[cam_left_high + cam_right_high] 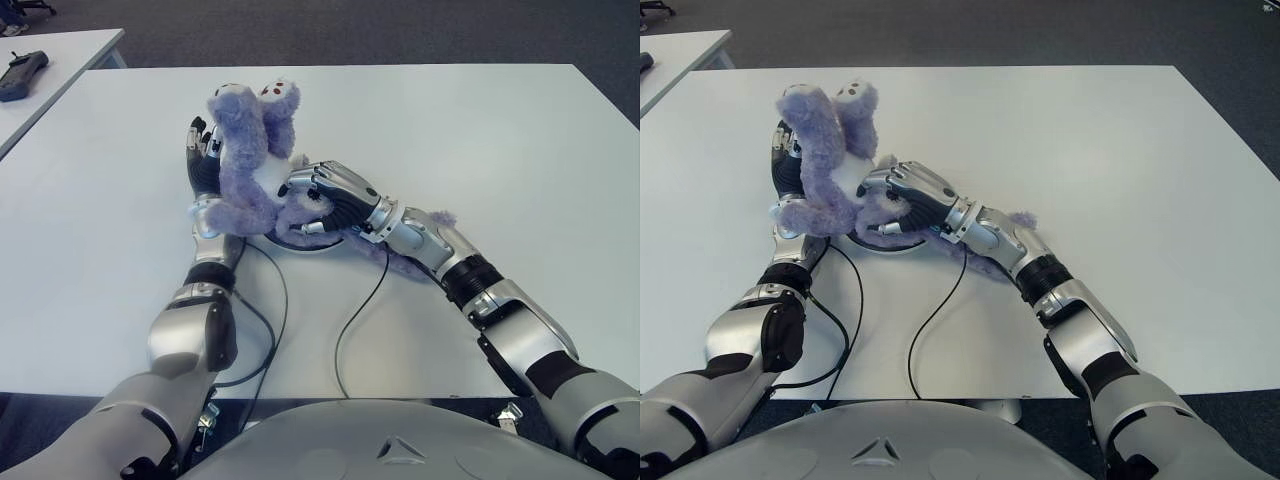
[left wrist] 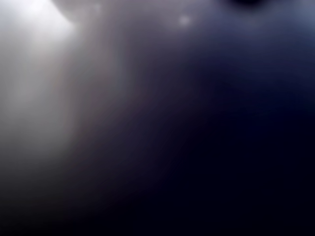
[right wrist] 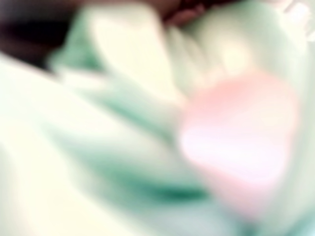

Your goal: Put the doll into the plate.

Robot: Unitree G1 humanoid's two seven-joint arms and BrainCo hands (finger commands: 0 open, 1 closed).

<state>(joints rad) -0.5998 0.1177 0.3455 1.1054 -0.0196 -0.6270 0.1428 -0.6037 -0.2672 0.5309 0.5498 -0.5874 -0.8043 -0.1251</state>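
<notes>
Purple doll (image 1: 250,160) stands over the plate (image 1: 300,243), seemingly clamped between left hand (image 1: 203,165) and right hand (image 1: 325,190) fingers.

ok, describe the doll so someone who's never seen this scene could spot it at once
Start at the white table; both robot hands meet left of its centre. Between the left hand and the right hand stands the doll, over a plate mostly hidden beneath it. It is the only fuzzy thing there: lilac plush, white belly, legs sticking up.
</notes>
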